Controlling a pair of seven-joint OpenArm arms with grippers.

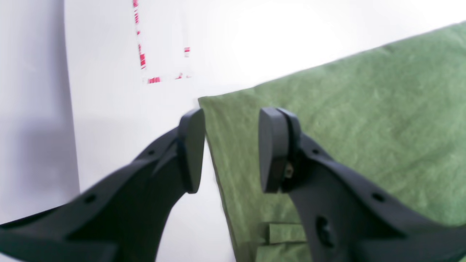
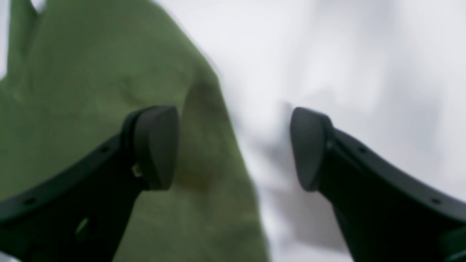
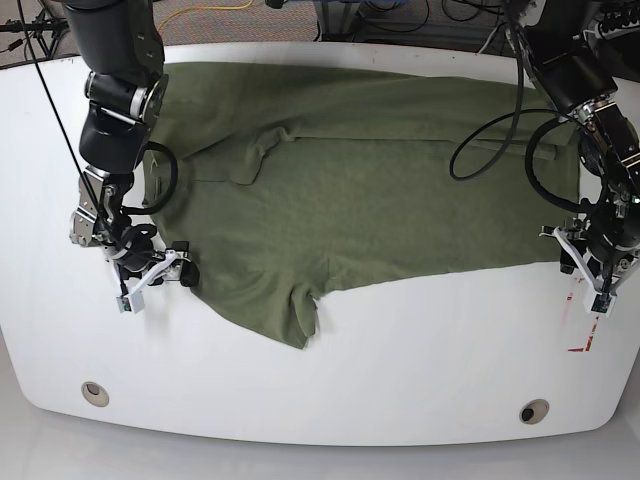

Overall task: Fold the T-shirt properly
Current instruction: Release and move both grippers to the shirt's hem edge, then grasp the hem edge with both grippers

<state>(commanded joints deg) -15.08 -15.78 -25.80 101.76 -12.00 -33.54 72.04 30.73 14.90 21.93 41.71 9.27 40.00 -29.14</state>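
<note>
One long fold looks done on the T-shirt (image 3: 370, 200), spread across the white table (image 3: 330, 370), remaining folds pending, while the left gripper (image 1: 225, 151) and right gripper (image 2: 233, 147) straddle opposite cloth edges, jaws parted, holding nothing.

The olive-green T-shirt (image 3: 370, 190) lies spread across the white table, seemingly partly folded, one sleeve trailing forward.

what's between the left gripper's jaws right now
In the left wrist view, the open left gripper straddles the corner edge of the T-shirt: green cloth and a strip of bare white table lie between its jaws.
</note>
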